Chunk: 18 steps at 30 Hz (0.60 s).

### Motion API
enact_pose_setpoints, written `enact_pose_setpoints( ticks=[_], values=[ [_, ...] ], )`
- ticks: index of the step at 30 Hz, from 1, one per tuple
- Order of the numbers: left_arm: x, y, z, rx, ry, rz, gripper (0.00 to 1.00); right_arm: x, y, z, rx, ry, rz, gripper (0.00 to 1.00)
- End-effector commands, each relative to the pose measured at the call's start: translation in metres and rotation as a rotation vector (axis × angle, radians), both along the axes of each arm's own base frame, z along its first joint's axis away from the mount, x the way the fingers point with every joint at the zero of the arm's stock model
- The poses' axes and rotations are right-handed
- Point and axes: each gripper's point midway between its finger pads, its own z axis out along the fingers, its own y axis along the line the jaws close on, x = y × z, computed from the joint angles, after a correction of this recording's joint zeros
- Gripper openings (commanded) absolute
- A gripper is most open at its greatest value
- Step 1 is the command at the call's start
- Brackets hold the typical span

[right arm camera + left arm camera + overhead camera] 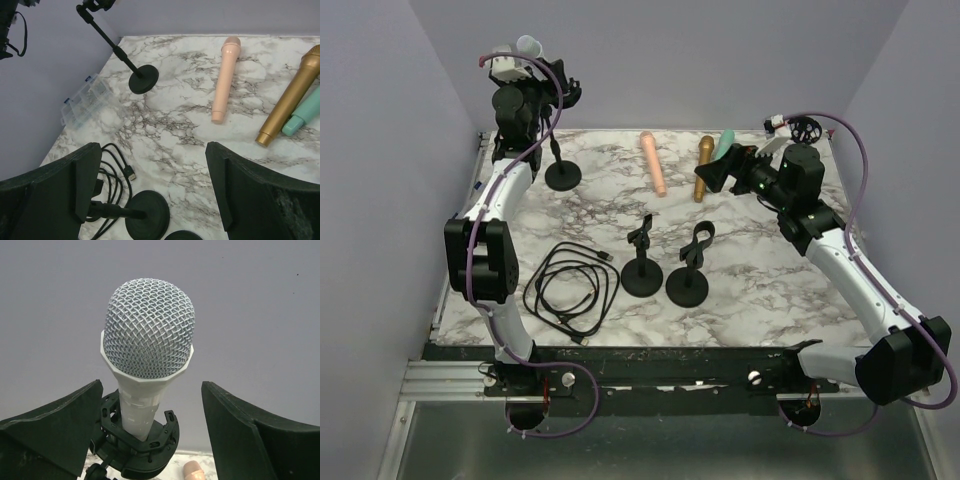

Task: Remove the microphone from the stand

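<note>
A white microphone with a silver mesh head sits in the black clip of its stand, head tilted toward the left wrist camera. The stand's round base rests at the back left of the marble table. My left gripper is raised around the microphone's neck, one finger on each side. It is open, with a gap showing between each finger and the white body. My right gripper hovers open over the back right of the table with nothing between its fingers.
A peach microphone, a gold one and a teal one lie at the back. Two empty black stands stand mid-table, and a coiled black cable lies to their left. A clear plastic box sits at the left table edge.
</note>
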Motion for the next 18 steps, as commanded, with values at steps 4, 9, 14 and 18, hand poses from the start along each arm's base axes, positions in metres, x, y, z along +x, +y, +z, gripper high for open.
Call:
enact_pose_setpoints(
  ticks=[4, 9, 14, 18],
  values=[
    [0.003, 0.010, 0.021, 0.042, -0.080, 0.050, 0.67, 0.002, 0.000, -0.008, -0.023, 0.004, -0.008, 0.93],
    [0.004, 0.010, 0.032, 0.077, -0.100, 0.062, 0.53, 0.003, 0.000, -0.010, -0.023, 0.007, -0.009, 0.93],
    [-0.005, 0.012, 0.056, 0.120, -0.137, 0.078, 0.39, 0.004, 0.001, -0.012, -0.022, 0.010, -0.008, 0.93],
    [-0.012, 0.011, 0.072, 0.164, -0.157, 0.078, 0.23, 0.004, 0.002, -0.012, -0.019, 0.008, -0.003, 0.93]
  ],
)
